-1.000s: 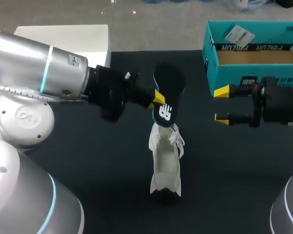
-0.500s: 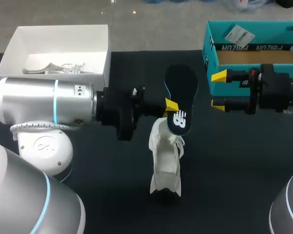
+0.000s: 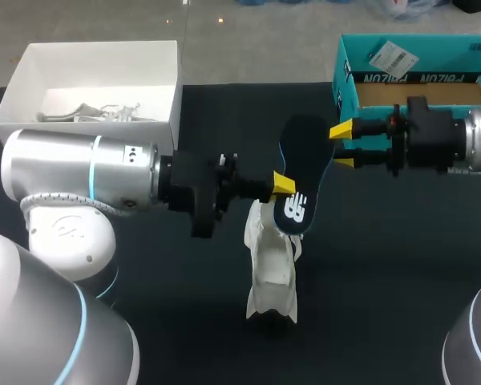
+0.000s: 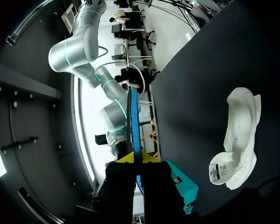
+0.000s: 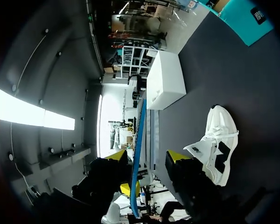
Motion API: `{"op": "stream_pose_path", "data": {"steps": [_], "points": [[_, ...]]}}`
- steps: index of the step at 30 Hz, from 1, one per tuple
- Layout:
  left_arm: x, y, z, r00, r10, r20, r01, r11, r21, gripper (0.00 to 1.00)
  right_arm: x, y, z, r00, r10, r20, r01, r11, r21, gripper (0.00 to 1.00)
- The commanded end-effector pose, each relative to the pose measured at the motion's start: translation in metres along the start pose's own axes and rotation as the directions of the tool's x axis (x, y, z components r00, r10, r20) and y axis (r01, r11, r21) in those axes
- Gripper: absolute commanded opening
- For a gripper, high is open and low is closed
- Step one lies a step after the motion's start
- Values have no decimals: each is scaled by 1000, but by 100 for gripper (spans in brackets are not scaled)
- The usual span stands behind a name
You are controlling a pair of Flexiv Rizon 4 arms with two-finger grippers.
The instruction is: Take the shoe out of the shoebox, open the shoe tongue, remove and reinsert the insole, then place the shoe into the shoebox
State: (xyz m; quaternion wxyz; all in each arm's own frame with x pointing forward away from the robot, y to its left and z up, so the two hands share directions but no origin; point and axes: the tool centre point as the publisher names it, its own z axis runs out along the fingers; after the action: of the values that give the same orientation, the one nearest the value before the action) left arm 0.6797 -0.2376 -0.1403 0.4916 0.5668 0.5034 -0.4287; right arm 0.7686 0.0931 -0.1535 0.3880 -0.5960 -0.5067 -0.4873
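Head view: the left gripper (image 3: 282, 184) is clamped on the dark insole (image 3: 305, 152), holding it up over the black table (image 3: 385, 281) with the white logo facing the camera. The right gripper (image 3: 342, 146) comes in from the shoebox side, its fingers spread wide with one yellow tip on either side of the insole's upper end. The white shoe (image 3: 271, 269) lies on the table below the insole, out of the box. The insole's lower end overlaps the shoe's far end in this view, and contact between them cannot be judged. The teal shoebox (image 3: 361, 112) sits at the far right of the table, just behind the right gripper. An open white box (image 3: 96, 72) holding a few pale items (image 3: 88, 111) sits at the far left.

Left wrist view: the insole (image 4: 134, 116) shows edge-on, pinched from both sides in the left gripper (image 4: 135, 161). The shoe (image 4: 238, 140) lies on the table off to one side, and the shoebox (image 4: 182, 184) is beyond the fingers.

Right wrist view: the insole (image 5: 139, 135) stands edge-on between the parted fingers of the right gripper (image 5: 147, 156), nearer one finger and clear of the other. The shoe (image 5: 214, 140) lies beside the gripper, with the white box (image 5: 165, 79) beyond it and the shoebox (image 5: 245, 16) farther off.
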Motion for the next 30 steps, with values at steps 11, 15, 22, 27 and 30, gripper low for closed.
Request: {"op": "stream_pose_path", "data": {"steps": [11,15,22,27,30], "points": [[9,7,13,995,-41,-88,44,999,30,0,5,0,5,998,68,-16,-68,997,25,18],[12,15,17,995,-24,-102,28,999,37,0,7,-3,4,997,68,-21,-68,997,29,21],[13,20,25,991,20,-132,-11,997,71,0,8,-5,5,997,68,-21,-67,997,34,22],[13,17,29,990,32,-137,-21,996,84,0,7,-5,9,997,72,-20,-72,997,40,2],[14,16,28,990,24,-138,-14,997,70,0,6,-5,11,997,77,-22,-76,996,41,0]]}}
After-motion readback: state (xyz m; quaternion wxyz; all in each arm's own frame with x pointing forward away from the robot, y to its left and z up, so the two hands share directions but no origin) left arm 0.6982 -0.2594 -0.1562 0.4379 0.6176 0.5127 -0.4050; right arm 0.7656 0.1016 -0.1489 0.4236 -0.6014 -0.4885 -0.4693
